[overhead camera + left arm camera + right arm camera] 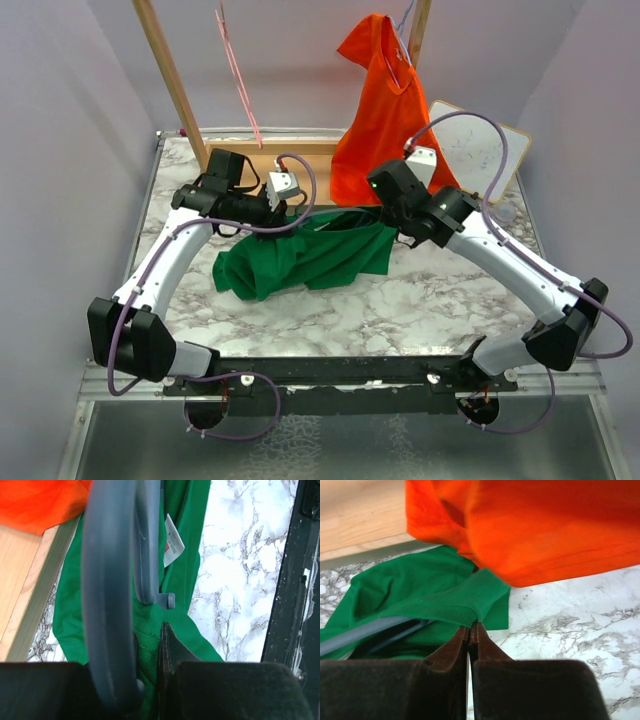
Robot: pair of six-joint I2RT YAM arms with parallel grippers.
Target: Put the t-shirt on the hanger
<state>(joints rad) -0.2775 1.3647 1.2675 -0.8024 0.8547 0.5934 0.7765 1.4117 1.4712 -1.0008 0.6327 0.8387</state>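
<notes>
Green cotton hangs over the middle of the marble table (420, 310): the t-shirt (300, 258) is held up, stretched between the two grippers, with its far edge in front of the wooden base rail (240, 150) of the rack. Its white neck label (173, 541) shows beside the collar. The hanger (107, 605) is slate blue-grey and sits at that collar, its thick bar running down into the left gripper (298, 212). The jaws appear clamped on the bar, though one finger is hidden behind it, so the hold is likely rather than plain. The right gripper (470, 632) is pressed tight on a ribbed edge of the green cloth, fingers together, with the hanger's arm showing just left of them inside the shirt. Close overhead hangs the orange-red t-shirt (385, 120), its hem crowding the right gripper. Bare marble lies open toward the near edge — the tight side is the back.
</notes>
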